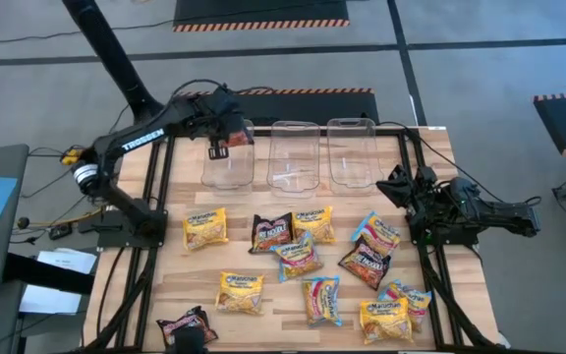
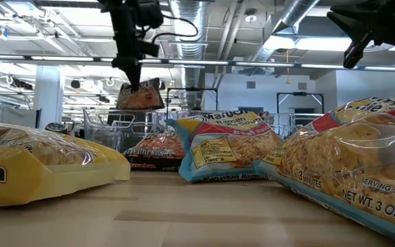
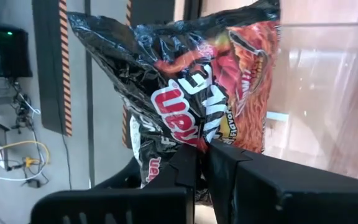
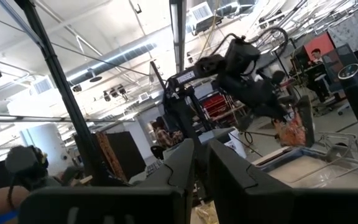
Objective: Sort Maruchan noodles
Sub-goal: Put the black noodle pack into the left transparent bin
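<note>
Gripping a dark packet, your left claw hangs clamped over the leftmost clear tub; your right claw, fingers slightly apart, waits beside the far-right tub, other Maruchan noodles scattered across the worktop

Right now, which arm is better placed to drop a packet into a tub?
The left. Its gripper already holds a dark maroon-black packet above the leftmost tub. The right gripper is empty, slightly open, beside the tubs.
</note>
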Robot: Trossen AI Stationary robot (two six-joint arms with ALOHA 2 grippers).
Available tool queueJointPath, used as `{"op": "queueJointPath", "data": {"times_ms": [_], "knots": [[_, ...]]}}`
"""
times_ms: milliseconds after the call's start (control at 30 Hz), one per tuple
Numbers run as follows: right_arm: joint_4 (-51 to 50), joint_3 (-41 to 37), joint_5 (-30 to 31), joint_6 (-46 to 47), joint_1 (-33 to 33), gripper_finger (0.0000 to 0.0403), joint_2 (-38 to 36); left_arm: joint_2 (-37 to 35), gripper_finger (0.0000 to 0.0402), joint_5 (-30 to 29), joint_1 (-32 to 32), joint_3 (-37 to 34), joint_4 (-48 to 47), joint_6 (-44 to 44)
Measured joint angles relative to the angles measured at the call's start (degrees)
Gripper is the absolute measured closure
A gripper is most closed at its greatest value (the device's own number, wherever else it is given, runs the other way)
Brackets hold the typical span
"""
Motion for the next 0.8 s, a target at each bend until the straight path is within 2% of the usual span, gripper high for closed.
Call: {"op": "queueJointPath", "data": {"times_ms": [367,800], "knots": [[-0.02,0.0,0.0,0.0,0.0,0.0333,0.0,6.49,0.0401,-3.5,1.73,0.0,1.02,3.1],[0.37,-0.02,0.0,0.02,-0.02,0.0333,0.02,9.56,0.0401,-1.12,3.28,-0.28,3.4,4.5]]}}
